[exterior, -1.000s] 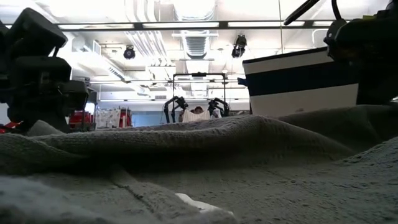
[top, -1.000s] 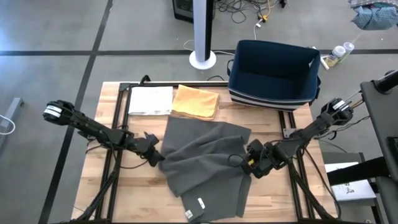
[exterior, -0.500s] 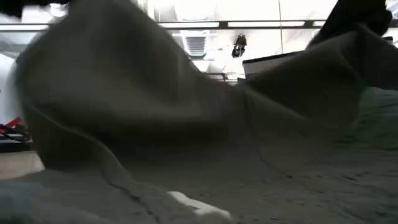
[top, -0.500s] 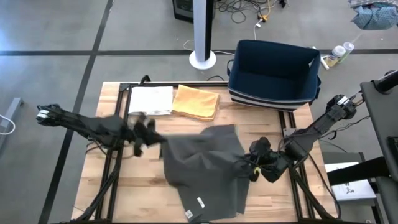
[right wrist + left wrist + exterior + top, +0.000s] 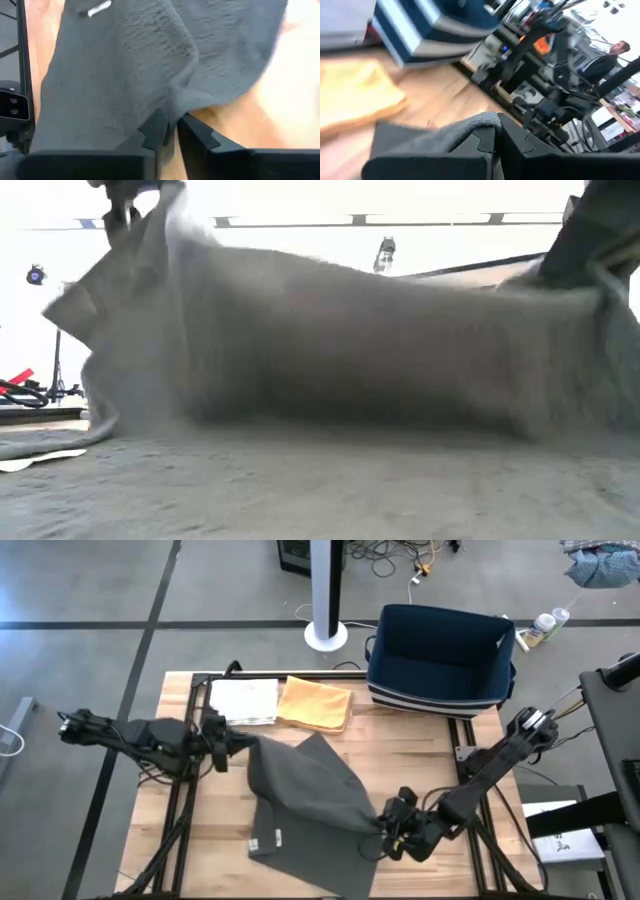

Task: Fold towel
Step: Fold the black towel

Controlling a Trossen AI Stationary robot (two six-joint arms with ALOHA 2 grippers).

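Across the middle of the wooden table [image 5: 420, 765], the dark grey terry towel [image 5: 305, 790] hangs stretched between the left gripper [image 5: 222, 743], clamped on one corner, and the right gripper [image 5: 392, 825], pinching another, its small white label [image 5: 277, 835] unreadable.

The grey towel [image 5: 330, 360] is blurred, hiding the room beyond.
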